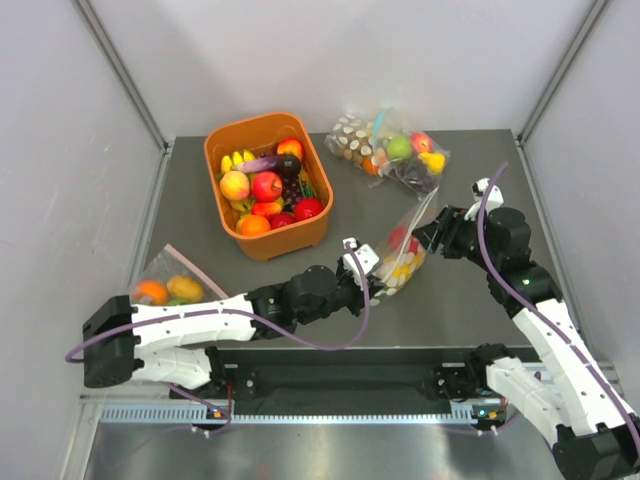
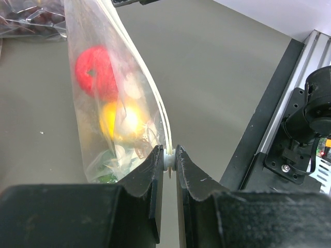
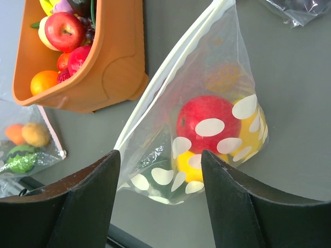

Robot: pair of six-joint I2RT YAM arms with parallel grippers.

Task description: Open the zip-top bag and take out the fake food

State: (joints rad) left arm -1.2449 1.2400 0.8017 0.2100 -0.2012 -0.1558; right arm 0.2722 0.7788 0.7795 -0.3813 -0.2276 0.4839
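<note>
Work is standing at the opening step, as far as I am judging it: the left gripper [image 2: 169, 153] is pinching one end of the zip strip [image 2: 155, 95] hard between its closed fingers, and the bag [image 3: 220, 67] is hanging in the air between the two arms, to the right of the basket [image 1: 290, 238], with its strip edge slanting upward. The fruit [image 3: 204, 121] (a red piece above a yellow one, something green lower down) is lying inside the bag, none of it out yet. The right gripper [image 3: 159, 155] is hovering with its fingers spread wide and clamping nothing, the dotted side of the bag facing it and the middle of the strip lying just beside one fingertip; whether that fingertip is touching the plastic I cannot tell, nor how far the two lips are parting. The next move, I am thinking, is calling for the right gripper to catch a single lip of the strip, not both, and draw it away from the pinned end, since floppy plastic is likely to slip or fold
</note>
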